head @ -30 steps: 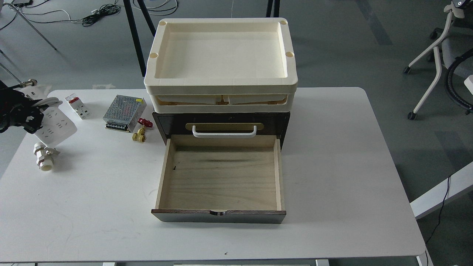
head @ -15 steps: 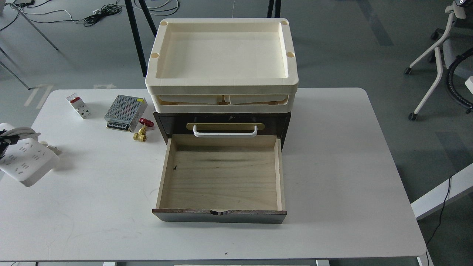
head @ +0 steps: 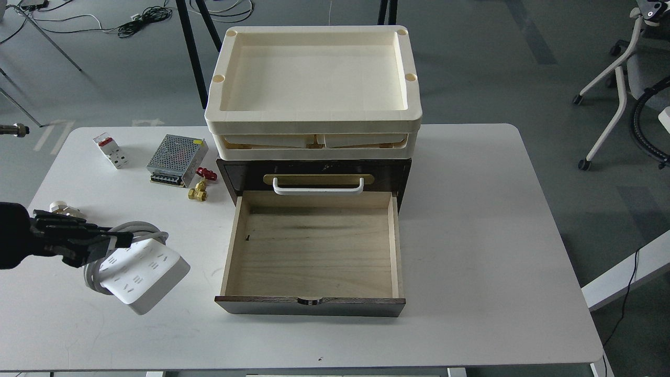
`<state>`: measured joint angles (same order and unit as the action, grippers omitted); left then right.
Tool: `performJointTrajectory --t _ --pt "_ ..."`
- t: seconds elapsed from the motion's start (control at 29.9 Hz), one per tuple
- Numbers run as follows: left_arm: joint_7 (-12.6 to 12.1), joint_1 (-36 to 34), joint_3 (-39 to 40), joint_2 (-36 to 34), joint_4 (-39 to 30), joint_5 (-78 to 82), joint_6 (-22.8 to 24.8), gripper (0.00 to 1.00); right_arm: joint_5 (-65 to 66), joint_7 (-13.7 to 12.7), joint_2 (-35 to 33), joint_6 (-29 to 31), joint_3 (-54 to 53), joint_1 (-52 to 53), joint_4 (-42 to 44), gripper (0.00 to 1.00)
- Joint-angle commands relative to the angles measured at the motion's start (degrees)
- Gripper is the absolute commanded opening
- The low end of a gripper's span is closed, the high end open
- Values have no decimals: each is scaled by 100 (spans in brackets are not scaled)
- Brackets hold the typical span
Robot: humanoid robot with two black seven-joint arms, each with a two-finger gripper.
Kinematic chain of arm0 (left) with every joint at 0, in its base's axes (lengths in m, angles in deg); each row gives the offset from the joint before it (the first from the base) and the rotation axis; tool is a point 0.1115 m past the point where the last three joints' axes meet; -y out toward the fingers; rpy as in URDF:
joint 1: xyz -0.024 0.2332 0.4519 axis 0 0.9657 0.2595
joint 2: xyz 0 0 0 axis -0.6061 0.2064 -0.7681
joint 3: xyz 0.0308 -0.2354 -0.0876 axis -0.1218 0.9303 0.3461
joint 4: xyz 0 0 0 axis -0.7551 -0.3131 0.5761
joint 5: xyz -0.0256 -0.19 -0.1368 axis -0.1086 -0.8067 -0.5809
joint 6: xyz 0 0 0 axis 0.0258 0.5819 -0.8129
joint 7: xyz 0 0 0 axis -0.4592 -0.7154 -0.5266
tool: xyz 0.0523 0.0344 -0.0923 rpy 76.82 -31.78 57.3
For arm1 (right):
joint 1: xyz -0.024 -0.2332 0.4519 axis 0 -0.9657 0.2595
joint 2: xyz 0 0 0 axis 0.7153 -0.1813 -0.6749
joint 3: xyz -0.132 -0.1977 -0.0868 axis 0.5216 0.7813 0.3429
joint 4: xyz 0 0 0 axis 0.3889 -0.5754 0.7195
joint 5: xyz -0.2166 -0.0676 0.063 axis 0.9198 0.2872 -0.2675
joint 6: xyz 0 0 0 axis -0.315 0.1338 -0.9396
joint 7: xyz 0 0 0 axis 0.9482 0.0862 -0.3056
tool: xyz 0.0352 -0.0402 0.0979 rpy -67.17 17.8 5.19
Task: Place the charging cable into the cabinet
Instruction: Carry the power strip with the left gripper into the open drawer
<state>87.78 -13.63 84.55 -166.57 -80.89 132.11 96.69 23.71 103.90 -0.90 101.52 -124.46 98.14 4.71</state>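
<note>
The charging cable (head: 144, 275) is a white power strip with its thick white cord looped round it. It hangs above the table at the front left, just left of the open drawer. My left gripper (head: 112, 242) comes in from the left edge and is shut on its near end. The cabinet (head: 314, 175) is dark brown with a white bar handle on a gold plate. Its lower pale wood drawer (head: 314, 251) is pulled out and holds nothing. My right gripper is out of view.
Cream plastic trays (head: 314, 78) are stacked on the cabinet. On the white table (head: 497, 235) at the back left lie a small white switch block with a red tab (head: 110, 152), a perforated metal box (head: 175, 153) and a brass valve (head: 200, 188). A white fitting (head: 65, 209) lies behind my left arm.
My left gripper has carried the power strip from the table's left edge to the right and toward the front, close to the open drawer. The drawer has stayed open.
</note>
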Motion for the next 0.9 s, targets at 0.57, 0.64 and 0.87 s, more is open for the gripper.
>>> performJointTrajectory --t 0.57,0.64,0.87 --pt "3 822 253 3693 1260 -1887 21 10 0 -9 -114 -9 -50 -99 15 99" --pt "3 875 253 3966 1656 -1966 21 10 0 -9 -114 -9 -50 -99 15 99" --pt "3 901 253 4318 2395 -2037 21 10 0 -9 -123 26 -50 -152 15 99"
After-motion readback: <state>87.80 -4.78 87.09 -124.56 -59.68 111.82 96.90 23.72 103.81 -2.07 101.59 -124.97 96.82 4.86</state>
